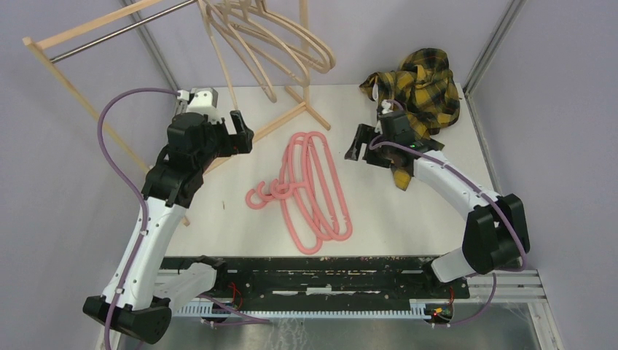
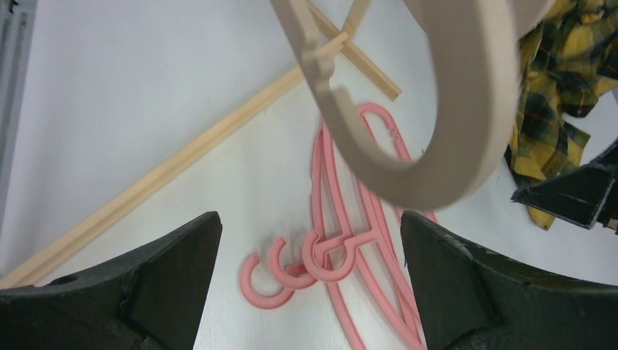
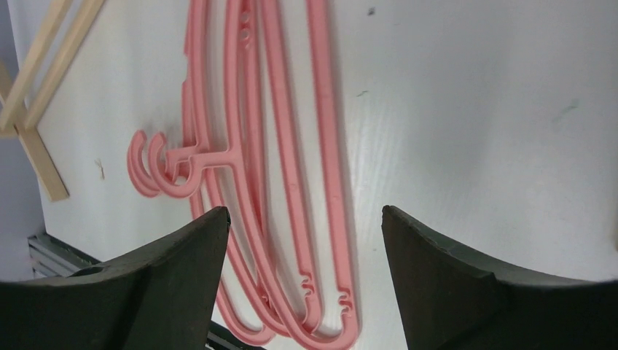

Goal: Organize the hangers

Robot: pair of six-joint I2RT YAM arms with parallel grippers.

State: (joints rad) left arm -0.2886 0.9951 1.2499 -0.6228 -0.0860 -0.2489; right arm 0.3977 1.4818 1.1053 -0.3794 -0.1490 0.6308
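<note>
Three pink hangers point(image 1: 315, 191) lie stacked on the white table, hooks pointing left. Several beige hangers point(image 1: 271, 45) hang from the rack's rail at the back. My left gripper point(image 1: 244, 135) is open and holds nothing, hovering left of the pink pile and just below the beige ones. In the left wrist view the beige hangers point(image 2: 444, 109) loom close above the open left gripper point(image 2: 310, 226), with the pink hooks point(image 2: 306, 266) on the table beneath. My right gripper point(image 1: 364, 152) is open and empty, right of the pink pile; in its wrist view the right gripper point(image 3: 306, 215) looks down on the pink hangers point(image 3: 291, 160).
The wooden rack point(image 1: 65, 40) with its metal rail point(image 1: 124, 29) stands at the back left; its foot bars point(image 1: 288, 115) cross the table near the pink pile. A yellow plaid shirt point(image 1: 419, 87) is crumpled at the back right, behind the right arm.
</note>
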